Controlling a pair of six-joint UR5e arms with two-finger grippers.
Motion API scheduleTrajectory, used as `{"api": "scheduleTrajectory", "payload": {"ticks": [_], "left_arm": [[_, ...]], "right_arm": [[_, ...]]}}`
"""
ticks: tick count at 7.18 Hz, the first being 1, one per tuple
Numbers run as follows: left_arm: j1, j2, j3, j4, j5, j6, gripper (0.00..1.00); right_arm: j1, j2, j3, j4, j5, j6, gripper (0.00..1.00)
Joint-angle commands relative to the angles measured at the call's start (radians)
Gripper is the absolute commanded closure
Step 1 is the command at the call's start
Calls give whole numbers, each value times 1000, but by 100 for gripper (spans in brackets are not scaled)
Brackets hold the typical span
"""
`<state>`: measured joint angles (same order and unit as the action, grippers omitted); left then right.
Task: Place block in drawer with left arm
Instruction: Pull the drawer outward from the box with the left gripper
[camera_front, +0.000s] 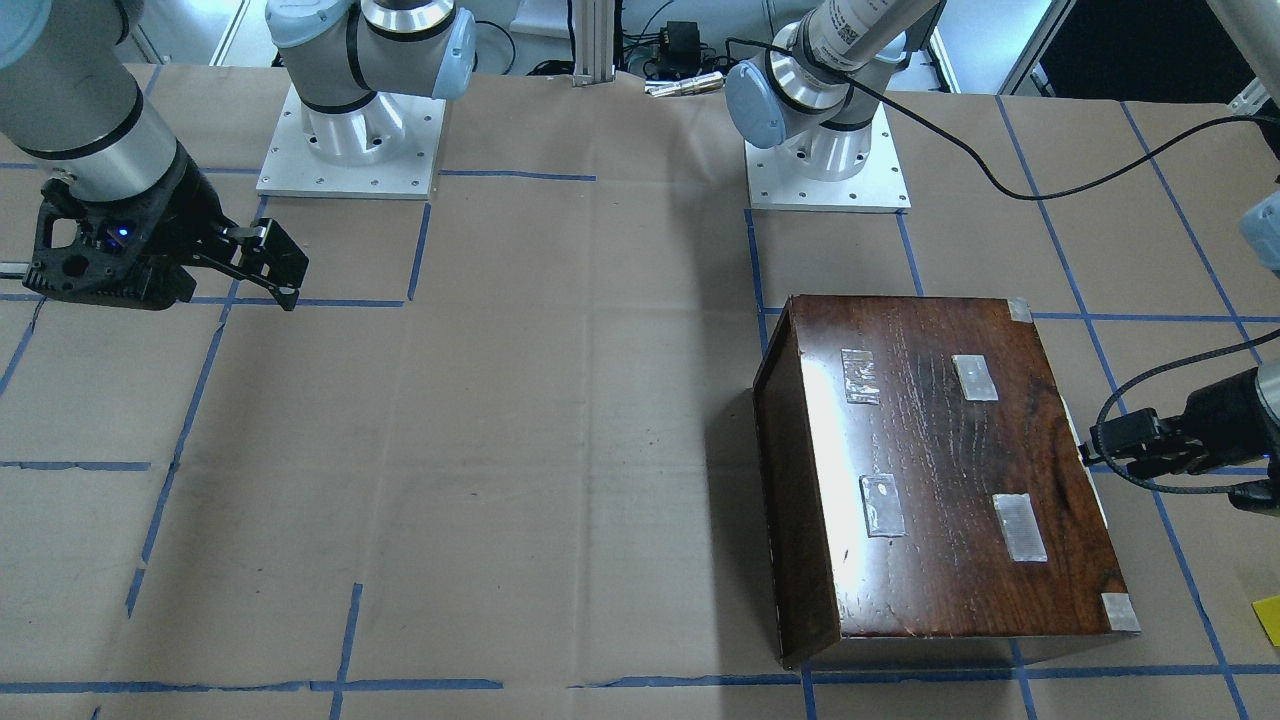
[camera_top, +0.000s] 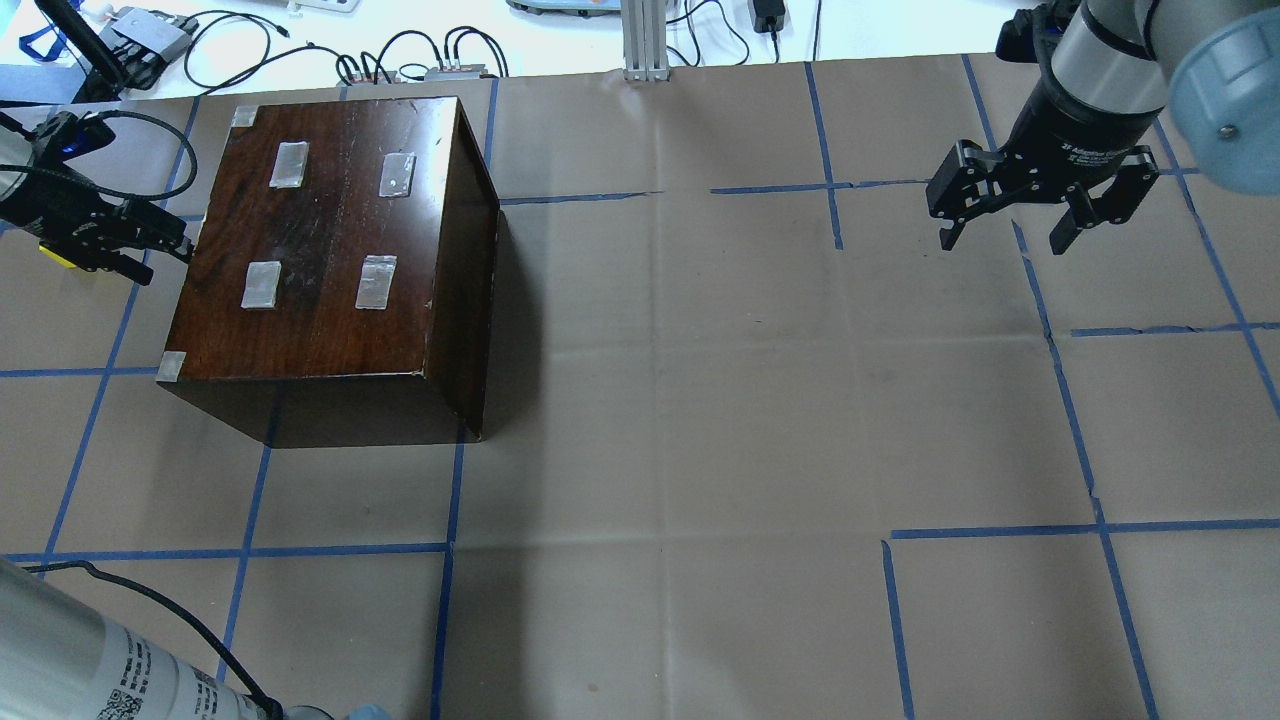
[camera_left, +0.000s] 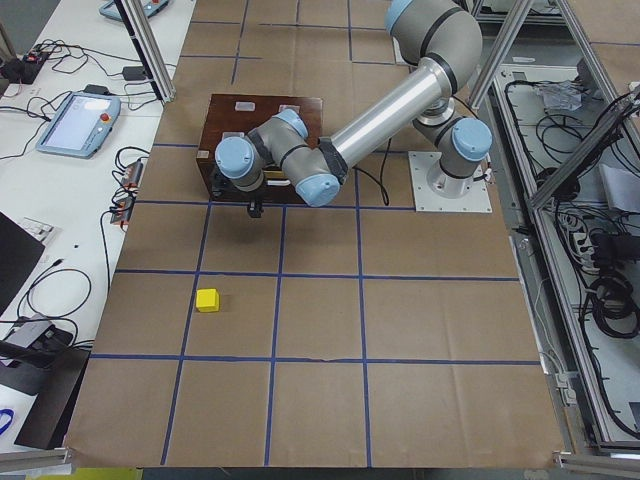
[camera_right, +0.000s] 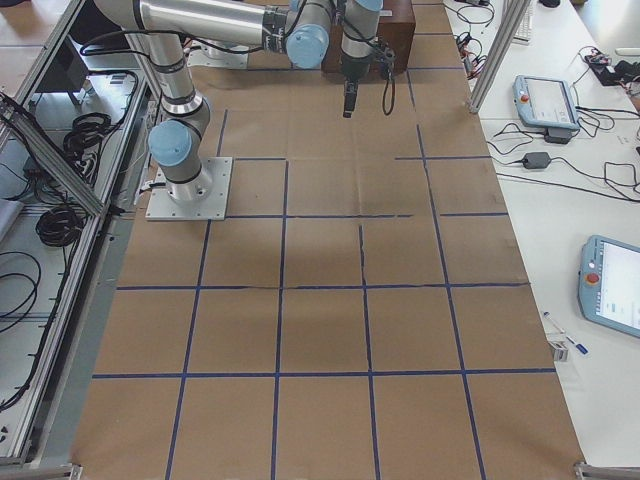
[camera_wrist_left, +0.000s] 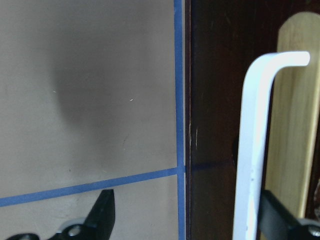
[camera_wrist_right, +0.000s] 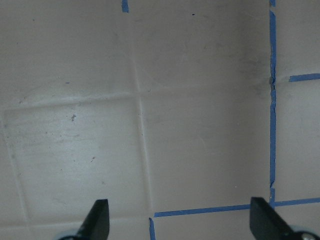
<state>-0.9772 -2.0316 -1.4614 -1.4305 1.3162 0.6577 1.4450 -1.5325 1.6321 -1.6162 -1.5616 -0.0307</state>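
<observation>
My left gripper (camera_top: 158, 255) stands wide open and holds nothing. It sits low against the dark front of the drawer (camera_wrist_left: 215, 90), and in its wrist view the two black fingers (camera_wrist_left: 102, 212) straddle the white handle (camera_wrist_left: 255, 145), which lies close to one finger without either pinching it. The right gripper (camera_top: 1010, 225) is also spread wide and empty, hanging over bare paper well away from the work.

The block (camera_left: 207, 299) lies on the paper on the drawer-front side of the wooden box (camera_top: 320, 230), well apart from it, with my left arm between the two. I judge it light and rigid, with flat plain faces, so it should not squash or crack. The faces may be a bit slick, so I would close squarely on two opposite sides, low enough that it cannot pivot out (a corner pinch would likely spit it sideways). It is far narrower than my open jaws, so width is no worry.

The drawer looks shut to me, so it has to come out by that handle first. Behind the handle there is a pale wooden strip (camera_wrist_left: 295, 100) whose purpose I cannot make out.

The table (camera_top: 700, 400) is covered in flat brown paper with a grid of blue tape, creased in places. It should let the cube slide if nudged. Around the block the left side view shows open paper, giving room for a straight descent.
</observation>
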Motion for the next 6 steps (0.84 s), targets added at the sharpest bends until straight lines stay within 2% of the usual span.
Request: {"api": "scheduleTrajectory", "payload": {"ticks": [1, 4, 6], "left_arm": [[0, -2, -5, 25, 3, -1, 2], [2, -1, 3, 28, 8, -1, 2], [2, -2, 4, 48, 56, -1, 2]], "right_arm": [[0, 0, 0, -1, 0, 0, 0], [0, 0, 0, -1, 0, 0, 0], [0, 0, 0, 1, 0, 0, 0]]}}
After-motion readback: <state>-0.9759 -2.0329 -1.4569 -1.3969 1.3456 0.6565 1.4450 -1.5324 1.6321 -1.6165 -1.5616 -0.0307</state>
